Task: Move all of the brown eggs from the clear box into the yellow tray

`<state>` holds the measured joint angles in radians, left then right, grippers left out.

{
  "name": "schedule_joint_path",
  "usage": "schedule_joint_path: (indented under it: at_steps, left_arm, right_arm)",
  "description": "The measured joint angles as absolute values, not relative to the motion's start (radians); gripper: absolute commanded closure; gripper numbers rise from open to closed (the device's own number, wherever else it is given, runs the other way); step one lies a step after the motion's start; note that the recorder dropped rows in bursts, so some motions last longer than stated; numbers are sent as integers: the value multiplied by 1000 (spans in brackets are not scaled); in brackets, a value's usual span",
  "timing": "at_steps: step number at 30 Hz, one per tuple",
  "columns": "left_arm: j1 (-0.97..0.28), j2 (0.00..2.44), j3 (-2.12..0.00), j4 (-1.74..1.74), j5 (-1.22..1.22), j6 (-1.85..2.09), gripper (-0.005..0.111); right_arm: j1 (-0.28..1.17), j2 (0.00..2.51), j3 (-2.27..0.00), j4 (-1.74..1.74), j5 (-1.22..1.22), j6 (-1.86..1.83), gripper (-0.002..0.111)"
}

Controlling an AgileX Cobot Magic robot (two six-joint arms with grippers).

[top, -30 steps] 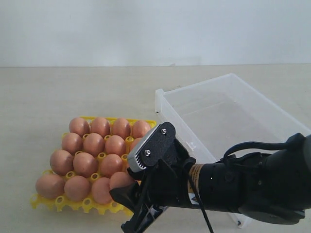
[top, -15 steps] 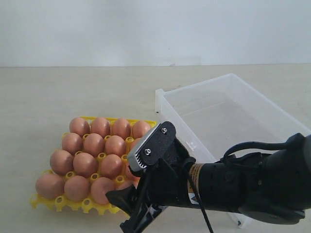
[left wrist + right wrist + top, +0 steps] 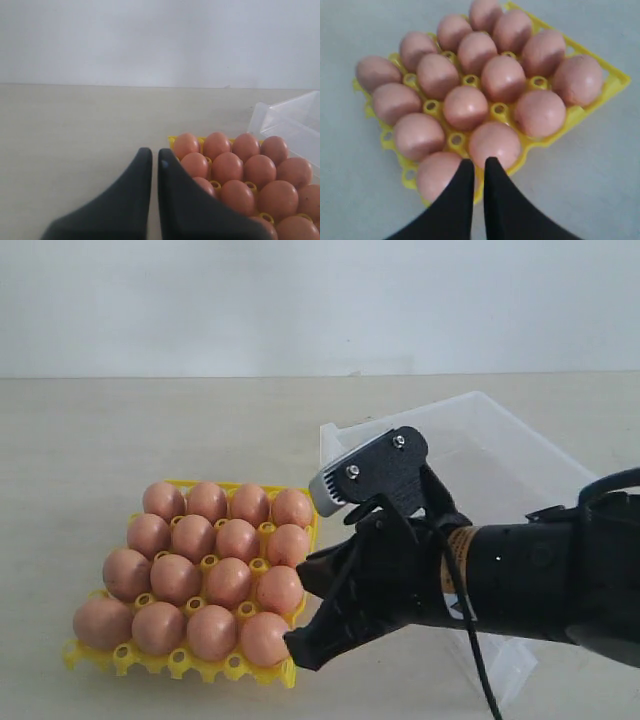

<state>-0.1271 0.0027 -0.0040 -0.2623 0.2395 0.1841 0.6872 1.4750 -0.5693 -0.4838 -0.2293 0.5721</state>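
Sixteen matte reddish-brown eggs [image 3: 228,580] are filling the bright yellow lattice tray [image 3: 125,657]. The black right arm [image 3: 540,580] is partly hiding the translucent clear plastic box [image 3: 328,448]. The right gripper [image 3: 300,655], clenched on nothing, is hovering beside the tray's near corner, raised since a second ago. The left gripper [image 3: 154,156] is also closed, holding nothing.

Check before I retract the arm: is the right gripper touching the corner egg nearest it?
Cannot tell. In the exterior view the right gripper borders the corner brown egg; the right wrist view shows neither contact nor gap.
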Motion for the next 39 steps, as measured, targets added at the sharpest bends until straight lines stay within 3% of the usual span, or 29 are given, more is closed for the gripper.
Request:
schedule_joint_path:
  at_steps: [5, 9, 13, 20, 24, 27, 33, 39]
  left_arm:
    - [-127, 3, -4, -262, 239, 184, 103]
    - [-127, 3, -4, -262, 239, 184, 103]
    - [-127, 3, -4, -262, 239, 184, 103]
    - [-127, 3, -4, -262, 239, 184, 103]
    - [-127, 3, -4, -262, 239, 184, 103]
    - [-127, 3, -4, -262, 239, 184, 103]
    - [-127, 3, -4, -262, 239, 184, 103]
    - [-127, 3, -4, -262, 239, 184, 103]
  right_arm:
    - [655, 1329, -569, -489, -251, 407, 108]
    - [552, 1182, -569, -453, -472, -18, 108]
    - [455, 1085, -569, -225, -527, -390, 108]
    - [284, 994, -569, 664, -738, -878, 108]
    - [224, 984, -569, 1156, -1087, -862, 108]
    - [195, 961, -568, 1414, -1189, -784, 108]
    - [191, 850, -568, 1422, -1086, -1062, 108]
    - [191, 631, -573, 1044, -666, -1164, 108]
